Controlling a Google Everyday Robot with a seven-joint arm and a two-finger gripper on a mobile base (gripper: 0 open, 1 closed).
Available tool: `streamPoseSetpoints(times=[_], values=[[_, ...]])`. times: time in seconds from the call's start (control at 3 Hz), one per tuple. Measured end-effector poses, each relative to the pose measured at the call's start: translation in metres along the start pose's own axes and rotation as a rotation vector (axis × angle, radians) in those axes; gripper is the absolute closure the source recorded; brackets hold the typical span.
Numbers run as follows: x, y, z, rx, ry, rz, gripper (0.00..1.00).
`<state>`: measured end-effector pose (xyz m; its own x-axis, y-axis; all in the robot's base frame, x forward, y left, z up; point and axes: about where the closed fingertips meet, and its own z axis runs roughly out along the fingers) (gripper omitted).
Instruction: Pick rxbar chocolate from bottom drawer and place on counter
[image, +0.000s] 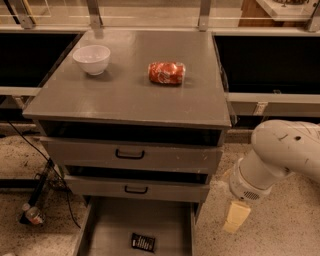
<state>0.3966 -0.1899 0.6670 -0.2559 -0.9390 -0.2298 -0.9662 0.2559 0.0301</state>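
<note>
The rxbar chocolate, a small black wrapper with pale lettering, lies flat on the floor of the bottom drawer. That drawer is pulled out at the bottom edge of the camera view. Above it spreads the grey counter. My gripper hangs as a cream-coloured piece below the white arm, to the right of the cabinet and outside the drawer. It is apart from the bar and holds nothing that I can see.
A white bowl and a red soda can lying on its side sit on the counter. Two upper drawers with black handles stand slightly ajar. Black cables and a small bottle lie on the speckled floor at left.
</note>
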Motion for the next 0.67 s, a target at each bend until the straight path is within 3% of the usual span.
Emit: streamPoseSetpoints(times=[0.33,0.67], values=[[0.0078,0.0049,0.0287,-0.055,0.008,0.013,0.00],[0.0081,0.0054,0.0346,-0.053,0.018,0.016,0.00]])
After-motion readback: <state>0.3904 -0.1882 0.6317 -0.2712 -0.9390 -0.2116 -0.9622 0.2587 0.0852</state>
